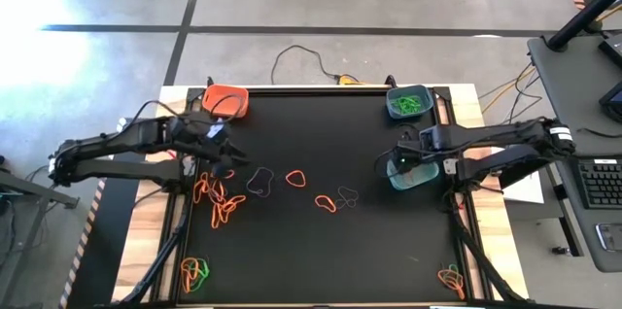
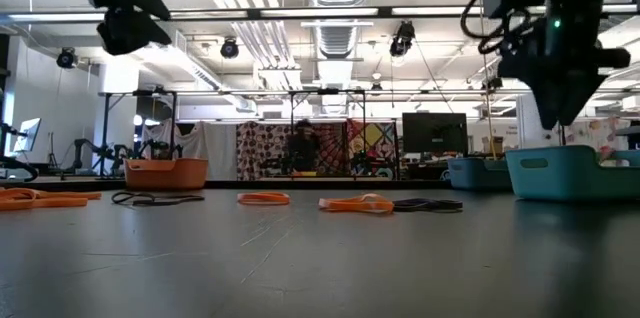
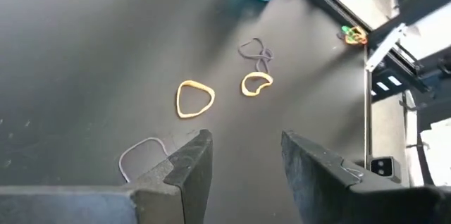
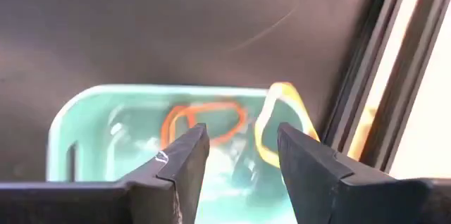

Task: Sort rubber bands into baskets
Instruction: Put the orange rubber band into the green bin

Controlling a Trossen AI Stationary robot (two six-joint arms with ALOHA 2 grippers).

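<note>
My right gripper [image 1: 400, 161] [image 4: 239, 160] hangs open over a pale teal basket [image 1: 412, 175] [image 4: 84, 122] near the table's right edge. One orange rubber band [image 4: 206, 122] lies in it. A paler band [image 4: 280, 122] shows at its rim; lying or falling, I cannot tell. My left gripper [image 1: 222, 149] [image 3: 243, 164] is open and raised above the table's left half, nothing between its fingers. Loose orange and dark bands [image 1: 295, 179] [image 3: 194, 99] lie flat mid-table. An orange basket [image 1: 225, 101] stands far left, a darker basket with green bands [image 1: 408, 102] far right.
A heap of orange bands [image 1: 220, 200] lies just nearer than my left gripper. Small mixed clusters sit at the near left corner [image 1: 194, 272] and near right corner [image 1: 452, 278]. Metal frame rails [image 1: 457, 154] run along the table's sides.
</note>
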